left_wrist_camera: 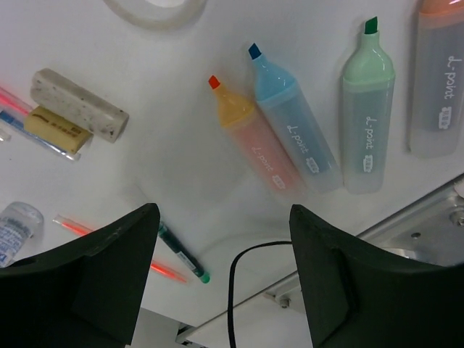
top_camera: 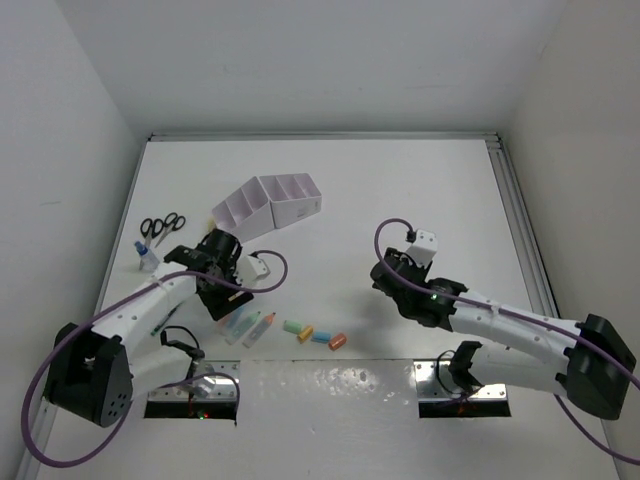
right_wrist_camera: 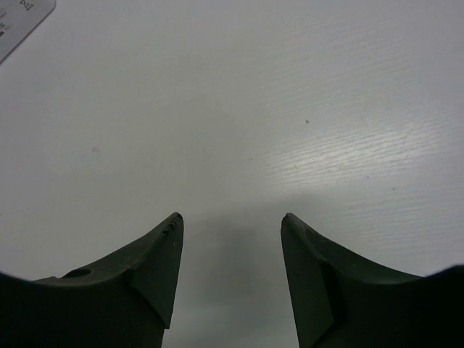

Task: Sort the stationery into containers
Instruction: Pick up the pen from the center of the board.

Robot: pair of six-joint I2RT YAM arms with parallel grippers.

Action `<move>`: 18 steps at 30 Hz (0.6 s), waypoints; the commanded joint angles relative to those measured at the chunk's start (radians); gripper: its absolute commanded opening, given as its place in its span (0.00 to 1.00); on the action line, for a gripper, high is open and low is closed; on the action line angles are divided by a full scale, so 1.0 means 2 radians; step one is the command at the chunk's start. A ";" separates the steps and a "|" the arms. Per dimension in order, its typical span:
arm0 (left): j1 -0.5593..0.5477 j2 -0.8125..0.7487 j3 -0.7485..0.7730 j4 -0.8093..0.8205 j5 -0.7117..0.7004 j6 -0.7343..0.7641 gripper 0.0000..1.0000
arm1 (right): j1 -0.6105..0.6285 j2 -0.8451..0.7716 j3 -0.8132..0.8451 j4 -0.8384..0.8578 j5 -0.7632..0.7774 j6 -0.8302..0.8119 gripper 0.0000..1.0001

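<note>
**Hovering open-jawed over scattered stationery, both grippers hold nothing**

At the far left of the white table [top_camera: 400,180], black-handled scissors [top_camera: 160,226] lie flat. A small blue-capped bottle [top_camera: 147,256] sits just nearer the arms. The left gripper [left_wrist_camera: 223,214] hangs above the table with its jaws spread wide and nothing between them. Its wrist view shows translucent pastel highlighters lying uncapped on the surface below: an orange-tipped highlighter [left_wrist_camera: 250,134] touching a blue-tipped highlighter [left_wrist_camera: 293,119], then a green-tipped highlighter [left_wrist_camera: 368,116] slightly apart. A speckled grey eraser block [left_wrist_camera: 78,105] lies off to their left.

Beyond that gripper stands the pale lilac-white plastic organiser [top_camera: 270,203], its slanted compartments in a row; all the stationery seen lies on the table outside it. A clear tape ring [top_camera: 262,266] rests just beyond the left gripper. Nearer the arms, a row of short capsule-like pieces [top_camera: 306,333] runs green to orange.

Well to the right, the right gripper [right_wrist_camera: 230,217] is also parted and empty, over bare table.
</note>
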 commanded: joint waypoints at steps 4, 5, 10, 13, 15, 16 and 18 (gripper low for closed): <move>-0.026 -0.027 -0.064 0.075 -0.019 0.002 0.69 | 0.037 -0.022 -0.016 -0.041 0.074 0.076 0.54; -0.028 -0.027 -0.067 0.087 -0.019 0.002 0.68 | 0.040 -0.024 -0.020 -0.045 0.080 0.087 0.52; -0.035 -0.012 -0.084 0.131 -0.039 -0.024 0.62 | 0.064 -0.025 -0.024 -0.063 0.103 0.113 0.52; -0.031 0.004 -0.084 0.143 -0.045 -0.035 0.58 | 0.070 -0.021 -0.021 -0.074 0.107 0.118 0.52; -0.031 0.008 -0.086 0.148 -0.045 -0.039 0.57 | 0.073 -0.019 -0.019 -0.080 0.109 0.120 0.52; -0.032 0.008 -0.088 0.150 -0.045 -0.039 0.56 | 0.075 -0.019 -0.019 -0.083 0.111 0.123 0.52; -0.032 0.010 -0.093 0.155 -0.040 -0.040 0.55 | 0.076 -0.022 -0.021 -0.093 0.117 0.132 0.52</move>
